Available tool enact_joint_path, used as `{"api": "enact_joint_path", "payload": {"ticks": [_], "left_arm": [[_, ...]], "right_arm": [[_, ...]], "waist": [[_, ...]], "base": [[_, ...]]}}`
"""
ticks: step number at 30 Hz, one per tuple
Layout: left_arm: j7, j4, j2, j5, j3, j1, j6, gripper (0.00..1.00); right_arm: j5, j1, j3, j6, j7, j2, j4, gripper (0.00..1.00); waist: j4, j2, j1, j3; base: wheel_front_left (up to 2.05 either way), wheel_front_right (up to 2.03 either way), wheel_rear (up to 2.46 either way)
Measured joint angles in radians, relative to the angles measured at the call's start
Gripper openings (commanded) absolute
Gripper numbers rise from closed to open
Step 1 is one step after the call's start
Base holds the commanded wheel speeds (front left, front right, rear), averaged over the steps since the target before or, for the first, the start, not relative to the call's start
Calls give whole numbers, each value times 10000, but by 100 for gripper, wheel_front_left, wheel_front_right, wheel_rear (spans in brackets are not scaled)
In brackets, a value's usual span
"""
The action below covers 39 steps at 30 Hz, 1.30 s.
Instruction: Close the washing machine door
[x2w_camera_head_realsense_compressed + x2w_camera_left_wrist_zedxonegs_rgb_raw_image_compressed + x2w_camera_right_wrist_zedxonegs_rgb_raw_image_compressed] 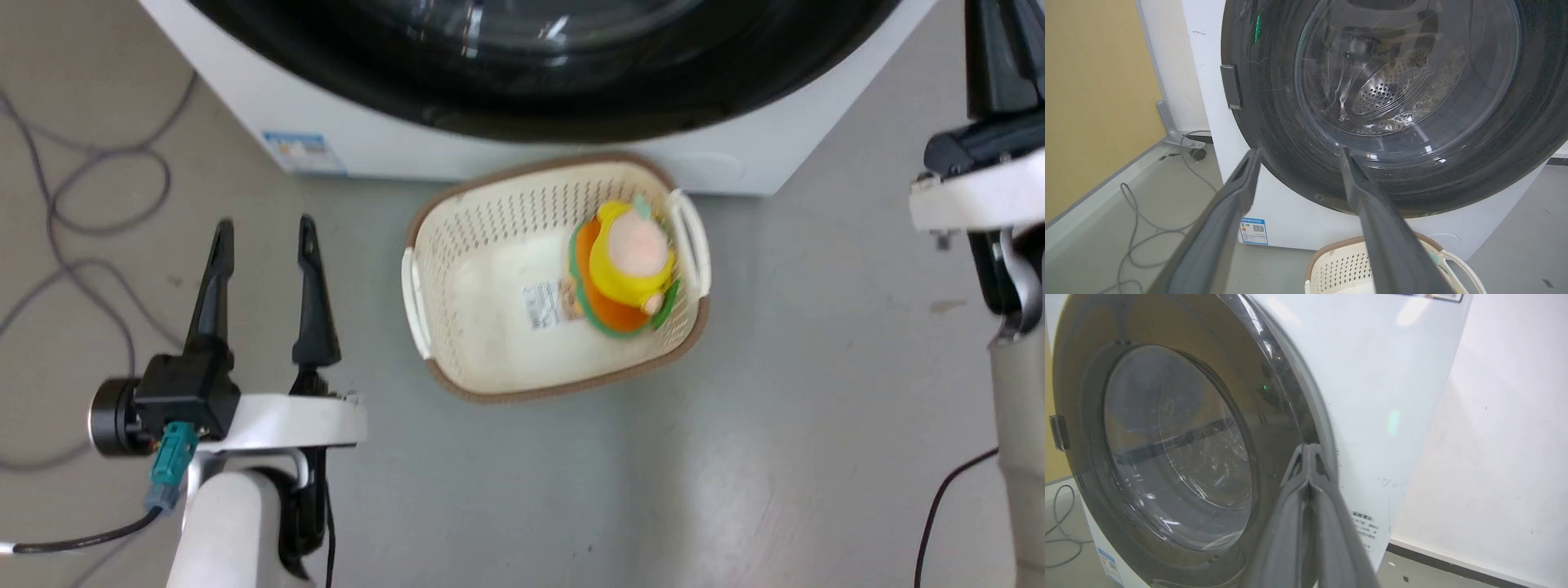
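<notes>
One washing machine [367, 139], one washing machine door [531, 65], one cream basket [457, 384], one plush toy [629, 261].

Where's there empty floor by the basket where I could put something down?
The widest bare floor lies between the basket and the right arm, and also on the robot's side of the basket, beside the left gripper. It is crowded at the left, where cables loop, and there is hardly a gap between the basket and the washing machine.
</notes>
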<state>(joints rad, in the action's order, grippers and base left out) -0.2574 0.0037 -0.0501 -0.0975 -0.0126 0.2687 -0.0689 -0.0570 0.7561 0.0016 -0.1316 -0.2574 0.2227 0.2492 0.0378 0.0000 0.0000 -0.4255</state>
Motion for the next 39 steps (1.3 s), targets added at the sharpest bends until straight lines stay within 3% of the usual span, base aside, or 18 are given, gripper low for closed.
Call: {"api": "enact_joint_path", "payload": {"ticks": [9,24,25,26,37,38,39], "left_arm": [[0,370,4,259,464,-914,-75,100],[0,594,6,403,755,-2636,-259,100],[0,598,4,416,723,-2720,-249,100],[0,594,6,443,685,-2800,-247,100],[0,637,8,422,522,-3297,-194,100],[15,637,8,422,525,-3295,-190,0],[17,637,8,422,525,-3295,-190,0]], "right_arm": [[311,-2008,-100,0,-2,-499,-1674,0],[-320,-5706,234,0,0,-1381,-1223,0],[-445,-5926,213,0,0,-1444,-1143,31],[-539,-6132,207,0,0,-1496,-1070,100],[-541,-6935,337,0,0,-1659,-909,100],[-537,-6929,341,0,6,-1657,-907,0],[-537,-6924,347,0,6,-1657,-907,0]], "waist": [[-552,0,-1,1505],[-1259,0,-1,3595],[-1285,1,-1,3710],[-1306,0,-1,3817],[-1429,0,-1,4225],[-1428,0,-1,4226],[-1427,1,-1,4227]], "base": [[0,0,0],[0,0,0],[0,0,0],[0,0,0],[0,0,0],[0,0,0],[0,0,0]]}}
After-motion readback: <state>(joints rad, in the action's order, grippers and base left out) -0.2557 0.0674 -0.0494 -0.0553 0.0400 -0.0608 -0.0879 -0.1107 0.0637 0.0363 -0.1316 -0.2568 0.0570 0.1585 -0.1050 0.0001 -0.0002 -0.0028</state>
